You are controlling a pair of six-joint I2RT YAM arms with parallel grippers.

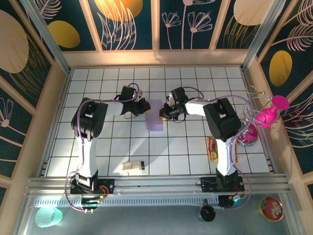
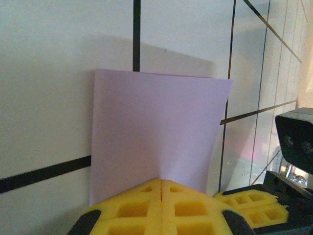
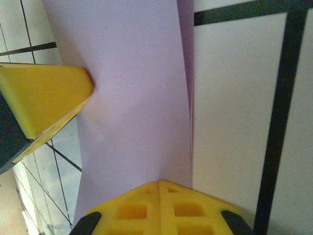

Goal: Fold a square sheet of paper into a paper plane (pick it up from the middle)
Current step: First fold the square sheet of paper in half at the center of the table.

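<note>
Arms (image 1: 88, 122) bent inward; left claw (image 1: 145, 107), right claw (image 1: 164, 113) shut on top of sheet (image 1: 155, 117).

I count one sheet of lilac paper (image 1: 155, 115) on the table. I have two grippers over it, my left gripper (image 1: 145, 106) and my right gripper (image 1: 165, 111). There is one small white block (image 1: 133, 166) with a black end and one red-yellow snack packet (image 1: 212, 148). At the right edge I count three pink pieces (image 1: 268, 117). Below my bases sit one teal cup (image 1: 48, 216), one small dark pot (image 1: 207, 213) and one round tin (image 1: 270, 208).
</note>
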